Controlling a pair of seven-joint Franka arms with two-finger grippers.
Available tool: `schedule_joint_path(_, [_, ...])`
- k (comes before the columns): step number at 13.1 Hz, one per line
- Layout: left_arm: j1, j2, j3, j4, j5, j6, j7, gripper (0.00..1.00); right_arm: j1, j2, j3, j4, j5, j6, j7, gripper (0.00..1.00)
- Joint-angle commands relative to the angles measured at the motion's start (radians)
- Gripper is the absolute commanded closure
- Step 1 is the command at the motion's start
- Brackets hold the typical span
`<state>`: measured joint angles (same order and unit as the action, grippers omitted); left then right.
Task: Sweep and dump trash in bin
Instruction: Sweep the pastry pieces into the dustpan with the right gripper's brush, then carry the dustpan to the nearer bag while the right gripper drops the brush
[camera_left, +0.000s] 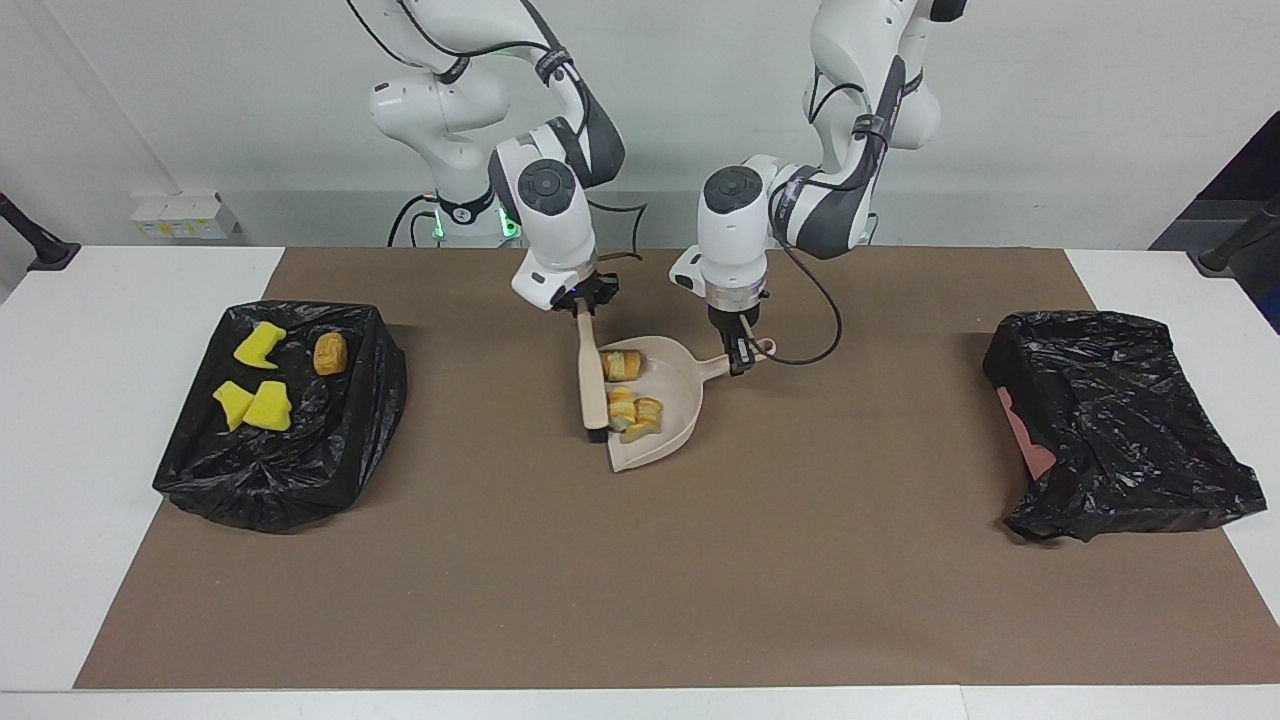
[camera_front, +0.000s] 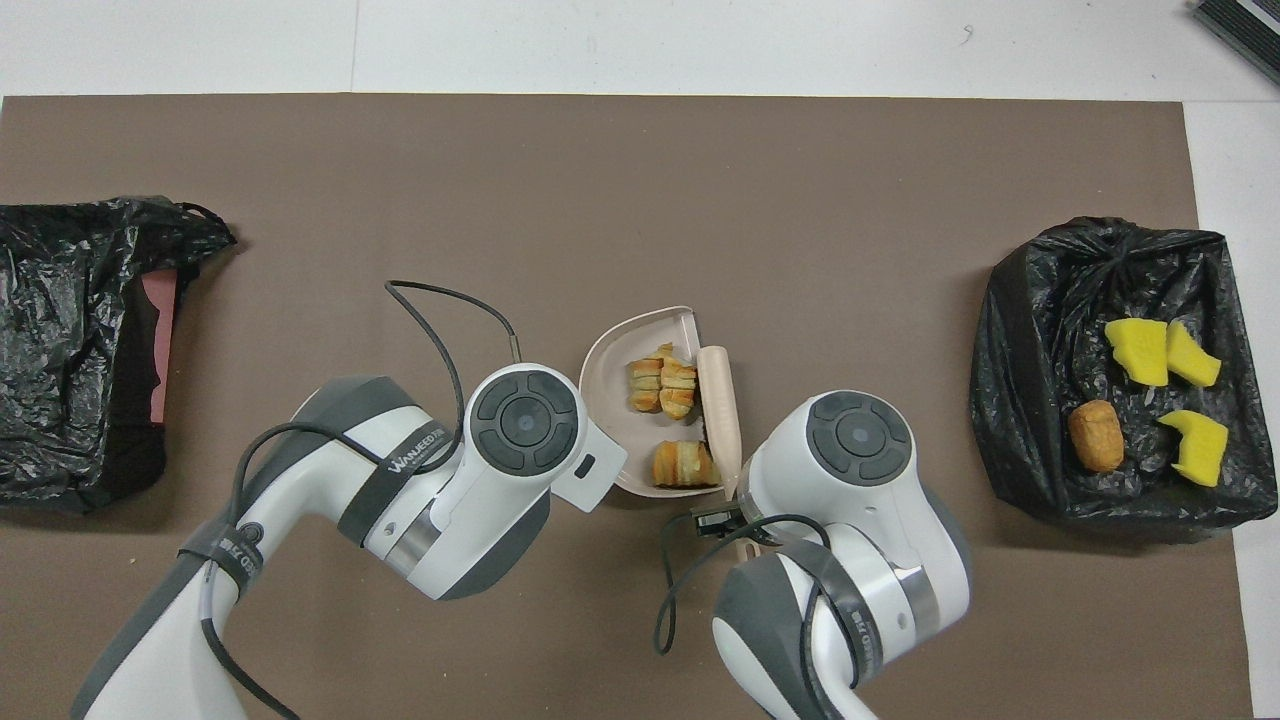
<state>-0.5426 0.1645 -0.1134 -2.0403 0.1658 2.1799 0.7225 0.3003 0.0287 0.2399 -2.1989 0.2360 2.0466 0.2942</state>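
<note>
Three striped pastry pieces of trash (camera_left: 630, 395) (camera_front: 662, 385) lie inside the beige dustpan (camera_left: 682, 385) (camera_front: 610, 365) at mid table. My left gripper (camera_left: 742, 360) is shut on the dustpan's handle. The beige brush (camera_left: 592, 380) (camera_front: 720, 410) stands along the pan's open edge, with my right gripper (camera_left: 583, 305) shut on its handle. Three yellow chunks (camera_left: 262, 400) (camera_front: 1140, 350) and a brown roll (camera_left: 330, 353) (camera_front: 1095, 436) lie on the black-bagged bin (camera_left: 300, 460) (camera_front: 1020, 400) at the right arm's end. In the overhead view both grippers are hidden under their wrists.
A second black-bagged bin (camera_left: 1120, 420) (camera_front: 70, 330) with a pinkish inside sits at the left arm's end of the table. A brown mat (camera_left: 640, 580) covers the tabletop. A black cable loops from the left wrist (camera_left: 815, 330).
</note>
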Motion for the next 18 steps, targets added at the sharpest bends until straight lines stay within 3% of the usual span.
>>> schedule_joint_path(1, [-0.005, -0.040, 0.009, -0.081, -0.093, 0.090, 0.064, 1.00, 0.013, 0.045, 0.002, 0.093, 0.072, -0.031, -0.023, 1.00])
schedule_joint_path(3, [0.048, -0.026, 0.009, -0.067, -0.147, 0.112, 0.151, 1.00, -0.003, 0.010, -0.005, 0.145, 0.063, -0.133, -0.021, 1.00])
schedule_joint_path(7, [0.169, -0.011, 0.009, -0.018, -0.287, 0.104, 0.374, 1.00, -0.036, -0.097, -0.011, 0.153, 0.023, -0.258, -0.017, 1.00])
schedule_joint_path(10, [0.275, -0.010, 0.011, 0.038, -0.394, 0.071, 0.521, 1.00, 0.023, -0.159, 0.005, 0.144, -0.056, -0.330, 0.084, 1.00])
schedule_joint_path(14, [0.364, 0.036, 0.017, 0.242, -0.381, -0.121, 0.537, 1.00, 0.198, -0.168, 0.009, 0.067, -0.041, -0.271, 0.305, 1.00])
schedule_joint_path(18, [0.467, 0.040, 0.020, 0.380, -0.332, -0.271, 0.583, 1.00, 0.336, -0.064, 0.010, 0.008, 0.008, -0.054, 0.484, 1.00])
